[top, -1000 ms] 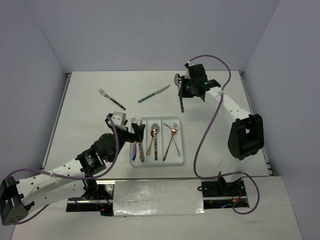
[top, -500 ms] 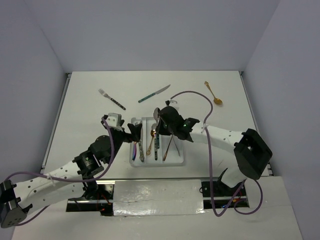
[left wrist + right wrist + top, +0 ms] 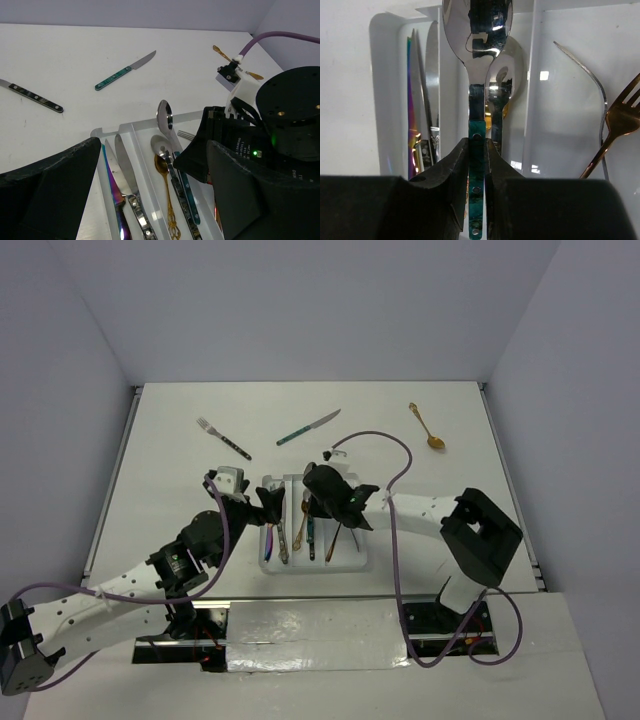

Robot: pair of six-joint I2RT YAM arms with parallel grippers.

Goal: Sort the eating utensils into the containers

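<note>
My right arm's fingers (image 3: 454,172) pinch the teal handle of a silver spoon (image 3: 477,50), holding it lengthwise over the middle compartment of the white tray (image 3: 532,100), where two other spoons (image 3: 160,150) lie. My left arm's fingers (image 3: 50,190) are spread wide at the tray's left side, over the compartment holding three knives (image 3: 125,165), while the forks (image 3: 615,120) lie in the right compartment. A teal-handled knife (image 3: 308,427), a dark-handled fork (image 3: 223,438) and a gold spoon (image 3: 428,427) lie well apart on the counter (image 3: 180,490) beyond the tray.
</note>
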